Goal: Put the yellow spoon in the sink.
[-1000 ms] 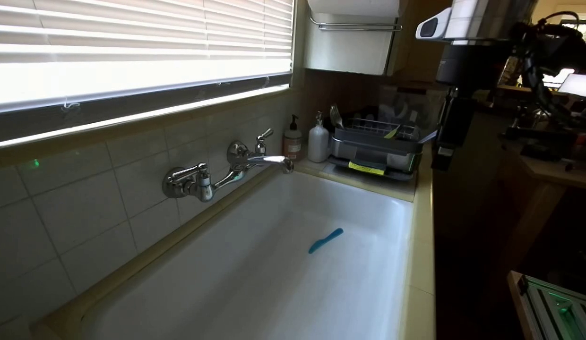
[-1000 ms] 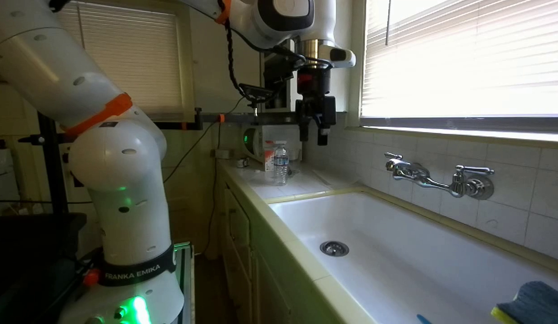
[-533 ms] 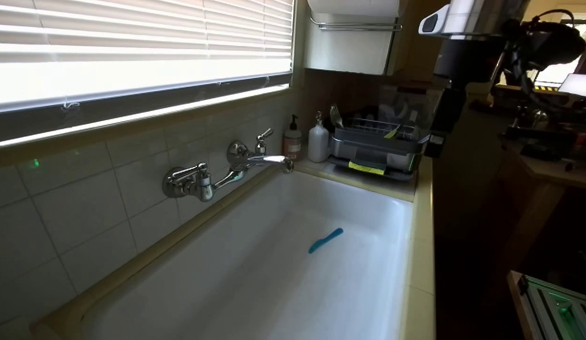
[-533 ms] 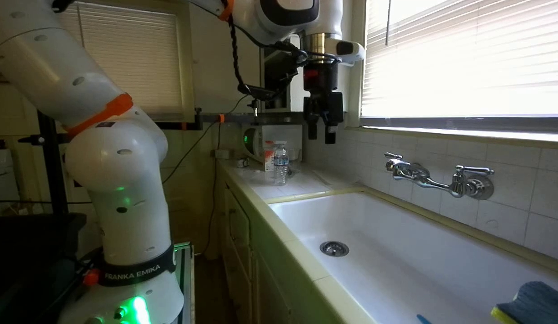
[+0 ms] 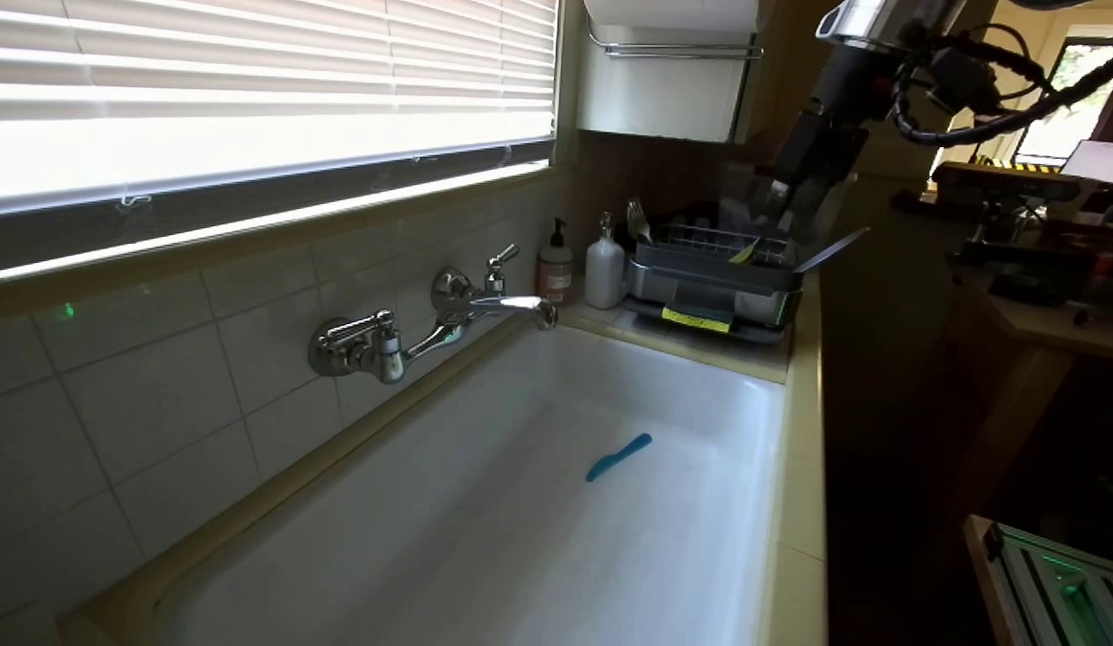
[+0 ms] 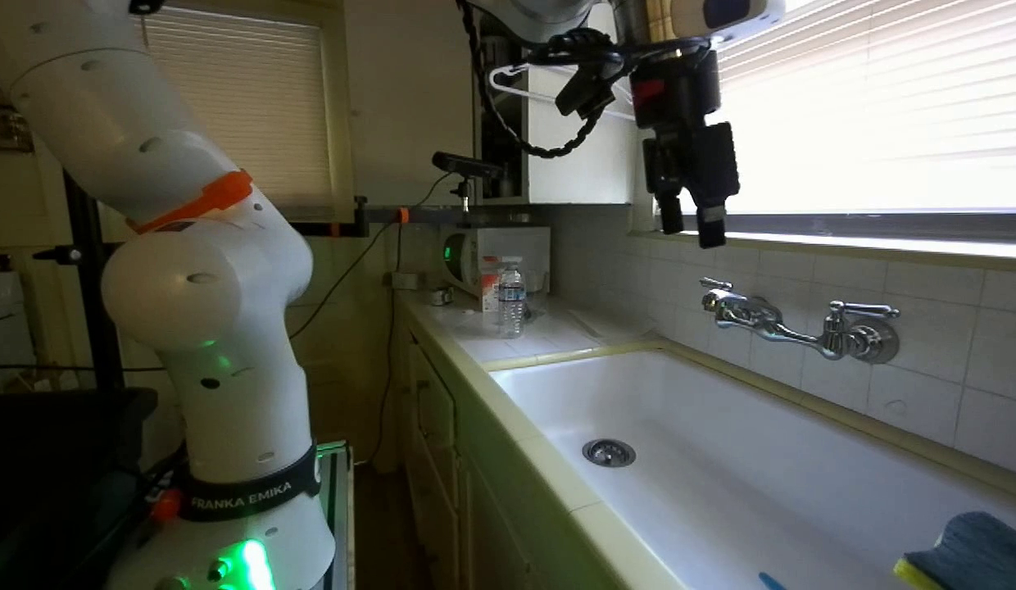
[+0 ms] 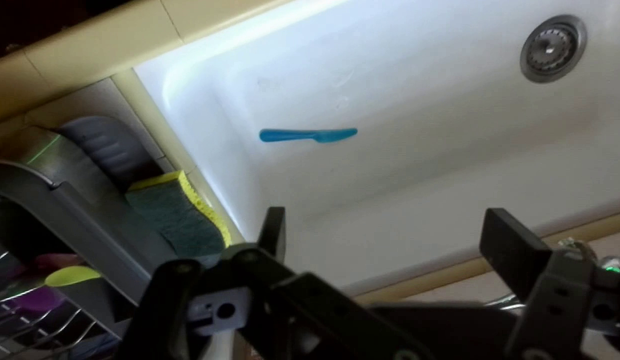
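Note:
The yellow spoon [image 7: 72,276] shows its yellow-green end in the dish rack in the wrist view's lower left. It also shows in an exterior view [image 5: 745,252] at the rack's top; the rest of it is hidden. The sink [image 7: 415,95] is a long white basin, in both exterior views [image 5: 467,520] [image 6: 705,459]. My gripper [image 7: 382,220] is open and empty, its fingers wide apart above the sink's edge. In both exterior views [image 5: 790,211] [image 6: 691,228] it hangs high and tilted, away from the spoon.
A blue plastic knife [image 7: 308,135] lies in the sink. The grey dish rack [image 5: 714,278] stands at the sink's end with a sponge [image 7: 182,215] at its front. Soap bottles [image 5: 603,269] stand beside it. The chrome tap [image 6: 770,319] juts from the tiled wall. A light handle [image 5: 830,249] sticks out from the rack.
My arm has moved over toward the window and wall side, and the gripper has tilted. In an exterior view it now appears above the dish rack. The gripper stays open; spoon and knife have not moved.

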Robot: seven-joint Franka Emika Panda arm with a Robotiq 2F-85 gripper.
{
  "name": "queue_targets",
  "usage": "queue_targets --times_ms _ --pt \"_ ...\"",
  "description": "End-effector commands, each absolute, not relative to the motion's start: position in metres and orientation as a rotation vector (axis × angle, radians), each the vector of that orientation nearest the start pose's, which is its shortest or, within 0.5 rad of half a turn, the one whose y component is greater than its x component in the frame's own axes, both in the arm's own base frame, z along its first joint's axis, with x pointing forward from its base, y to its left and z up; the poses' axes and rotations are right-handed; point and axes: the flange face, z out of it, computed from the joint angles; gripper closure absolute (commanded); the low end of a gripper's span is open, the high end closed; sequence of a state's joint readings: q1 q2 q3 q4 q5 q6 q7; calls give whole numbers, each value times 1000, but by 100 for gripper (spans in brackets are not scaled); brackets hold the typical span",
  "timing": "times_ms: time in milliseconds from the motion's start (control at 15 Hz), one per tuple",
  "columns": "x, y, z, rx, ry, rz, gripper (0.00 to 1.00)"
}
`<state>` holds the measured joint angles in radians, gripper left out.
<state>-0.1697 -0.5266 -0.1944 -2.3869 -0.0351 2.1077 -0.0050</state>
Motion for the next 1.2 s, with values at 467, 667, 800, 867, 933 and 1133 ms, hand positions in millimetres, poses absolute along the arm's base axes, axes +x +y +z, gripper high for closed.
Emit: queue_targets --times_ms 467,667,800,867,933,1133 --pt "414 -187 518 -3039 749 -507 0" --pt "439 -218 505 -2950 941 -668 0" --pt "452 -233 493 -2898 1077 -757 0" --pt "458 -240 485 -2868 1146 -794 0" --pt "464 -247 481 -2841 1209 -842 0" --pt "475 -270 473 -2773 1408 -941 0"
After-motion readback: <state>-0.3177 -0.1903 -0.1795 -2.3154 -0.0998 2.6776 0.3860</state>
